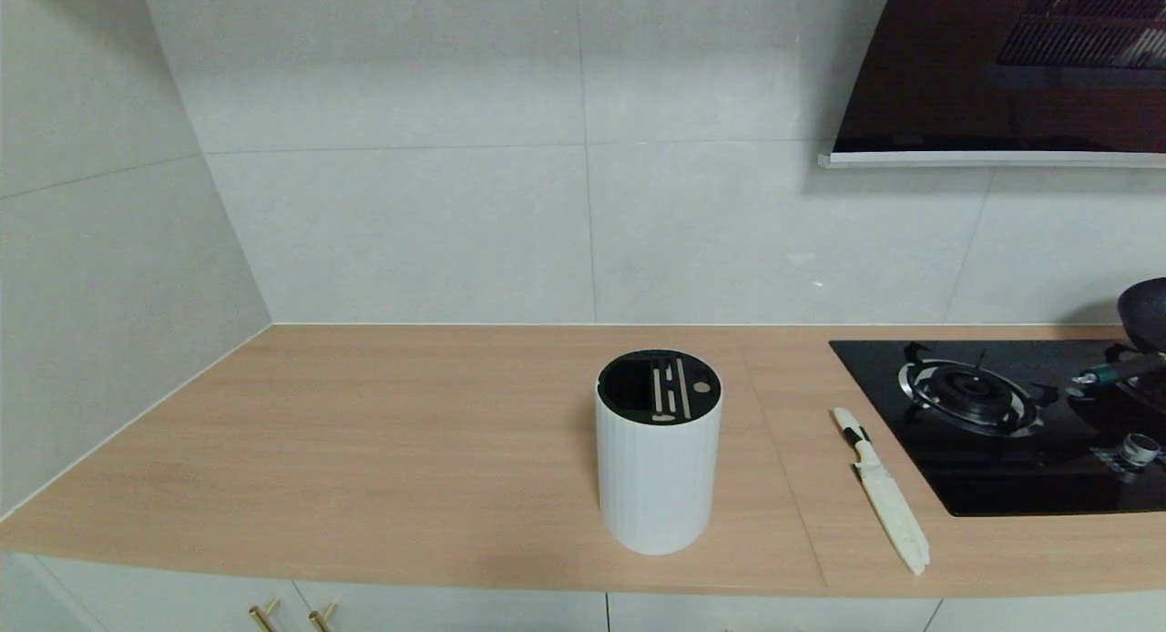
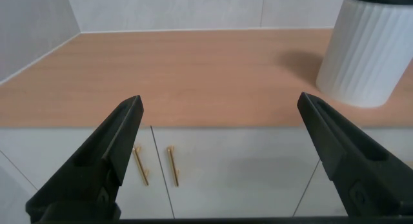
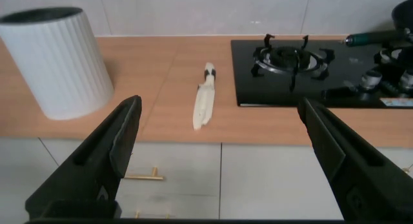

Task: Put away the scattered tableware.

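Knife (image 1: 879, 491) and holder (image 1: 658, 468) both sit on the wooden countertop (image 1: 364, 450), the largest thing in the scene, which runs along a grey tiled wall. A dark range hood (image 1: 993, 67) hangs at the upper right. Below it a black glass hob (image 1: 1002, 486) is set into the counter, with a burner (image 1: 970, 395) and a dark pan (image 1: 1148, 313) at its far right edge.

The left gripper (image 2: 219, 102) hangs in front of the counter's front edge, to the left of the holder. Its two dark fingers are spread wide with nothing between them. The right gripper (image 3: 220, 105) is likewise spread wide and empty, hanging before the front edge and facing the knife.

The holder is a white ribbed cylinder standing upright near the front edge, its black top cut with narrow slots and a larger opening. The knife, white with a black band on its handle, lies flat between holder and hob, apart from both. Its handle points toward the wall and its tip toward the front edge. Small brass handles (image 1: 264, 616) show on the white cabinet doors below.
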{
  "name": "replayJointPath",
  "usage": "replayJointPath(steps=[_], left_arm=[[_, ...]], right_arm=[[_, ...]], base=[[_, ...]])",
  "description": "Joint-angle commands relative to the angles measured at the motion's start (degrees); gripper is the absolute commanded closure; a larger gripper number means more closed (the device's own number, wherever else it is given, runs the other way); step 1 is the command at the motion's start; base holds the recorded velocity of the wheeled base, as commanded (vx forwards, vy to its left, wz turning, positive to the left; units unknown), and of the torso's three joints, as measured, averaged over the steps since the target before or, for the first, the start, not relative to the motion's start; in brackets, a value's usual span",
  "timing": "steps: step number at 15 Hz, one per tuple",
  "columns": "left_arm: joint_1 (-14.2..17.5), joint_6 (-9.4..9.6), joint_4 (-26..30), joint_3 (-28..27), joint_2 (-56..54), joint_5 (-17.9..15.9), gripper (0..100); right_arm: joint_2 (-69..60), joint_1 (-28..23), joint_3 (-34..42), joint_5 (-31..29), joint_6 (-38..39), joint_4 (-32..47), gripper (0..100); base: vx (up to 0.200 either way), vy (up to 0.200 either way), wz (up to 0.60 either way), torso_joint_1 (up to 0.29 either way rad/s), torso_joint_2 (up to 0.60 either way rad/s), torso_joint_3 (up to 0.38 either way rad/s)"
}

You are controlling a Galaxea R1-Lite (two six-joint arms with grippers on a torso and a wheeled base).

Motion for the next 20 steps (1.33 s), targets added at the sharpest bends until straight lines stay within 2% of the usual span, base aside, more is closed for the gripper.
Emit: replayJointPath(steps=[1, 12, 13, 15, 17, 20], left_arm=[[0.01, 0.02, 0.00, 0.00, 0.02, 0.01, 0], [0.01, 0.11, 0.00, 0.00, 0.02, 0.01, 0], [0.01, 0.02, 0.00, 0.00, 0.02, 0.01, 0], [0.01, 0.02, 0.00, 0.00, 0.02, 0.01, 0], [0.01, 0.02, 0.00, 0.00, 0.02, 0.01, 0], [0.01, 0.02, 0.00, 0.00, 0.02, 0.01, 0]], right_arm=[[0.07, 0.02, 0.00, 0.02, 0.02, 0.01, 0], [0.07, 0.02, -0.09, 0.28, -2.00, -0.16, 0], [1.48, 0.38, -5.62, 0.63, -1.30, 0.01, 0], [10.80, 2.66, -12.66, 0.63, -0.24, 0.28, 0], [22.84, 4.86, -16.17, 0.54, -0.59, 0.19, 0], [44.55, 5.30, -22.41, 0.45, -0.50, -0.42, 0]], base=[[0.000, 0.000, 0.00, 0.198, -0.42, -0.232], [0.000, 0.000, 0.00, 0.019, -0.04, -0.018], [0.000, 0.000, 0.00, 0.000, 0.00, 0.000], [0.000, 0.000, 0.00, 0.000, 0.00, 0.000], [0.000, 0.000, 0.00, 0.000, 0.00, 0.000], [0.000, 0.000, 0.00, 0.000, 0.00, 0.000]])
